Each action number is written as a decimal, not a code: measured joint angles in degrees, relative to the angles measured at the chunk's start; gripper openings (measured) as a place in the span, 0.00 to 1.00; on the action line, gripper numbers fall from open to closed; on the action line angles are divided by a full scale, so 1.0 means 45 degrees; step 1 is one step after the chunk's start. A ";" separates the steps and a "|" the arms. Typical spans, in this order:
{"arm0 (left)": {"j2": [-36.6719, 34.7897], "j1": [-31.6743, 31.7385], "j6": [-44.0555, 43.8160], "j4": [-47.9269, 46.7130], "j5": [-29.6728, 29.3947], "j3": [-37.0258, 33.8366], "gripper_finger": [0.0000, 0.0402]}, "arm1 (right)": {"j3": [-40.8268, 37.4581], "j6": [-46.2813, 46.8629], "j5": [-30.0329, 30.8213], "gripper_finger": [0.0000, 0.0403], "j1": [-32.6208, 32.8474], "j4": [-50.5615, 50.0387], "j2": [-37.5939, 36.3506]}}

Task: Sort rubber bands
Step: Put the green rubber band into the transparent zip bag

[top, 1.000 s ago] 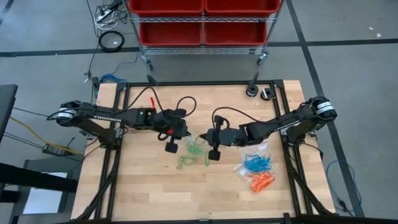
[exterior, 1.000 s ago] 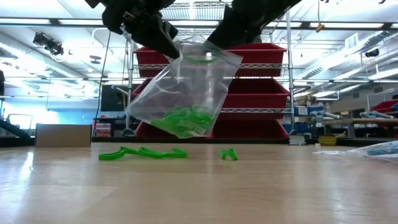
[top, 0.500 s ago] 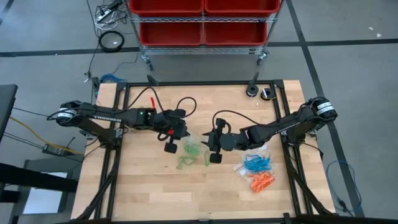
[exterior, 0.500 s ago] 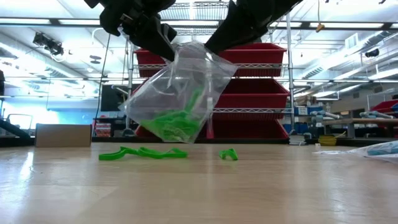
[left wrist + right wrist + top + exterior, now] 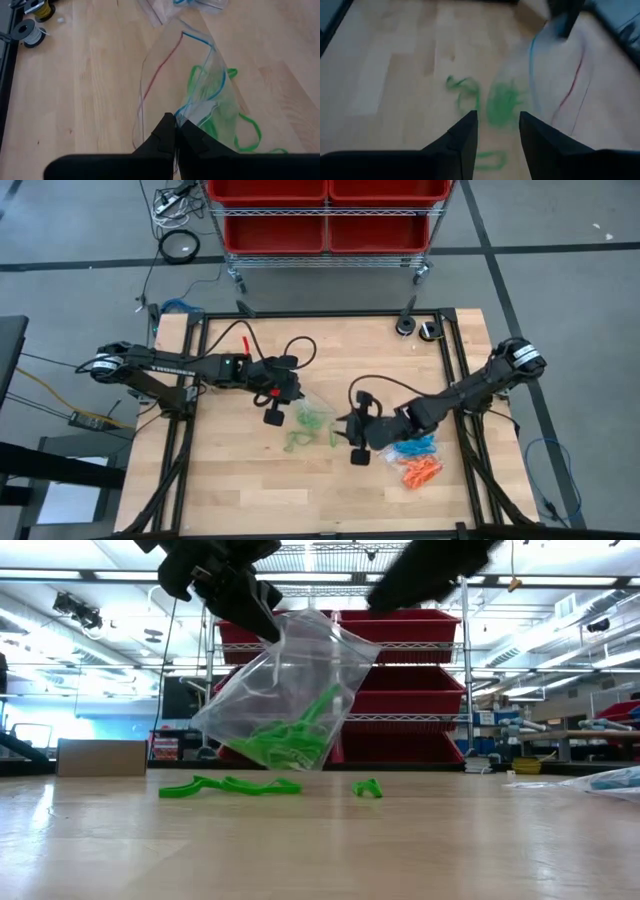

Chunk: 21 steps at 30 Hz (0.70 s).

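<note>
The right pincer (image 5: 357,457) has let go of the clear bag (image 5: 285,690) and drawn back from it toward the desk's near edge; its fingers (image 5: 465,135) now stand apart with nothing between them. The left pincer (image 5: 175,131) is pinched tight on the bag's zip edge, holding it alone above the desk (image 5: 240,480), mouth slanting up.

Inside the bag sits a clump of green rubber bands (image 5: 285,740). More green bands (image 5: 230,785) lie loose on the desk just under the bag, a long strand and one small piece (image 5: 367,788) beside it. Blue bands (image 5: 413,444) and orange bands (image 5: 421,471) rest in their own bags, on the far side of the right pincer from the held bag.

The loose strand lies from the right pincer toward the bag, its length running roughly along that approach, and the free right arm seems the one placed to fetch it.
</note>
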 joint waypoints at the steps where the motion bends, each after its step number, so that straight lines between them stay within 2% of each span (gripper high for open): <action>1: 0.0000 0.0000 -0.0005 -0.0013 -0.0004 0.0000 0.02 | -0.0238 0.0370 -0.0002 0.33 0.0137 -0.0005 0.0009; 5: 0.0000 0.0003 -0.0023 0.0019 -0.0033 0.0000 0.02 | -0.1622 0.1706 -0.0044 0.33 0.0566 0.0799 0.0460; 8: 0.0034 0.0002 -0.0087 0.0068 -0.0050 0.0000 0.02 | -0.2587 0.1849 -0.0261 0.33 0.0585 0.3346 0.1307; 12: 0.0034 0.0000 -0.0121 0.0132 -0.0047 0.0000 0.02 | -0.2927 0.1102 -0.1354 0.34 0.0267 0.6295 0.3035; 16: 0.0039 0.0000 -0.0160 -0.0042 0.0014 0.0000 0.02 | -0.2587 0.1386 -0.1824 0.34 -0.0202 0.5861 0.4559; 21: 0.0039 0.0000 -0.0155 -0.0023 0.0039 0.0000 0.02 | -0.2388 0.1999 -0.2659 0.31 -0.0811 0.6465 0.5513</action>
